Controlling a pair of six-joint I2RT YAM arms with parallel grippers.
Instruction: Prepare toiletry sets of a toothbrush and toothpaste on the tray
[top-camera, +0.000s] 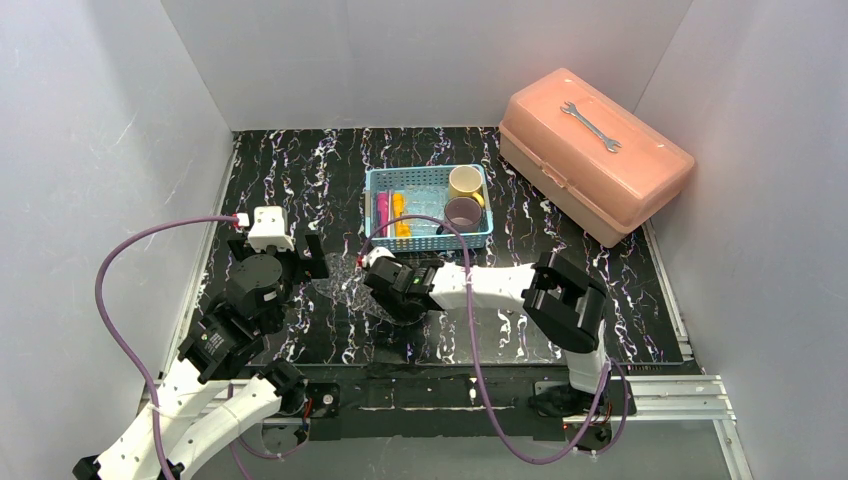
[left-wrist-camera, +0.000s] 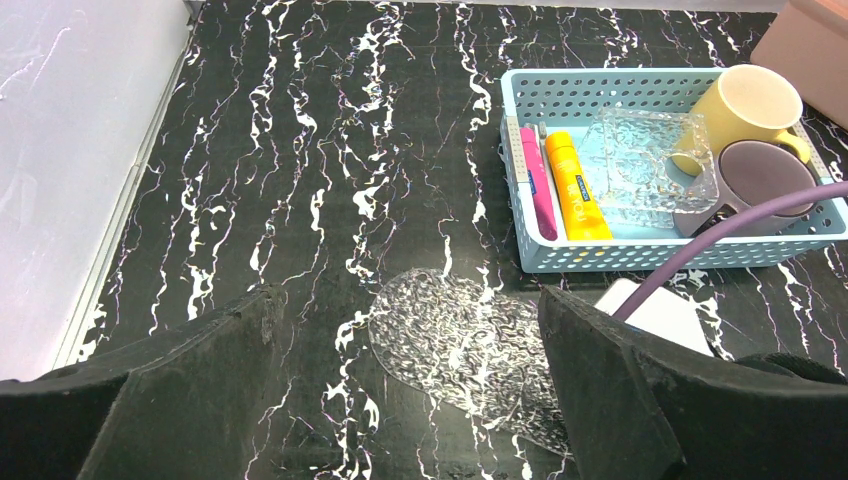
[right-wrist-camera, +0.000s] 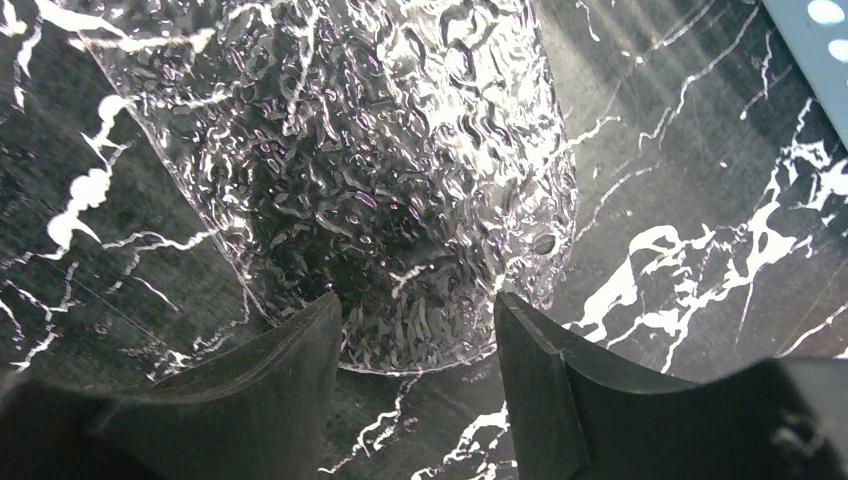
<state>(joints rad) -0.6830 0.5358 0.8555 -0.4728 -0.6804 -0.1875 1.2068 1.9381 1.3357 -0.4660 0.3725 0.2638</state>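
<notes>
Blue basket (top-camera: 430, 171), far centre, holds pink tube (top-camera: 383, 210) beside yellow tube (top-camera: 399, 213). Left wrist: left gripper (left-wrist-camera: 408, 300) spread wide, empty; clear tray (left-wrist-camera: 450, 345) flat on table (left-wrist-camera: 250, 150) just near of basket. Right wrist: right gripper (right-wrist-camera: 418, 300) parted above tray's end.

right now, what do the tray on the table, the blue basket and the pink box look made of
Tray: probably clear plastic, pebbled, glittery; tabletop shows through. Blue basket: matte moulded plastic, rows of holes. Pink box: likely plastic, smooth satin, rounded moulded edges.
</notes>
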